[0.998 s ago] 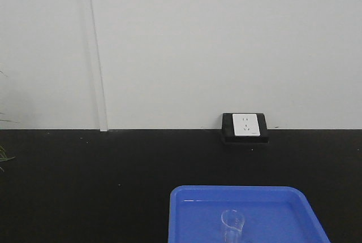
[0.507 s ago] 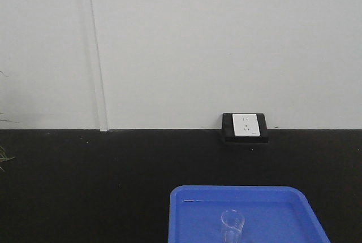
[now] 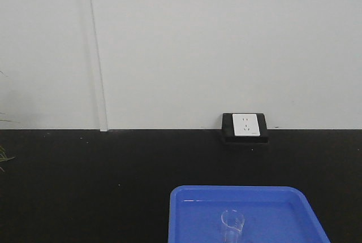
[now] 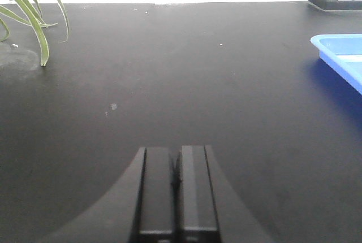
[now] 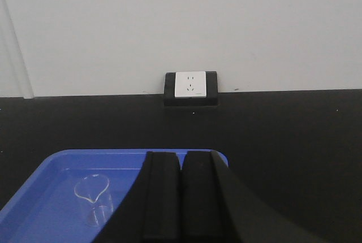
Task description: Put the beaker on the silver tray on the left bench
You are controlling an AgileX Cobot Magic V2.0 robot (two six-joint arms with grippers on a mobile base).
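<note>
A small clear glass beaker (image 3: 232, 226) with a pouring lip stands upright in a blue plastic tray (image 3: 186, 209) at the bottom of the front view. It also shows in the right wrist view (image 5: 94, 198), left of my right gripper (image 5: 181, 155), which is shut and empty above the tray. My left gripper (image 4: 176, 151) is shut and empty over the matte black bench top (image 4: 186, 79), well left of the blue tray's corner (image 4: 339, 51). The silver tray is out of view.
A white wall socket on a black block (image 3: 245, 126) sits at the back of the bench against the white wall; it also shows in the right wrist view (image 5: 190, 87). Green plant leaves (image 4: 31, 11) hang at the far left.
The view has not moved, so the beaker and blue tray sit at the same place in the frame. Only my right gripper moved, rising a little.
</note>
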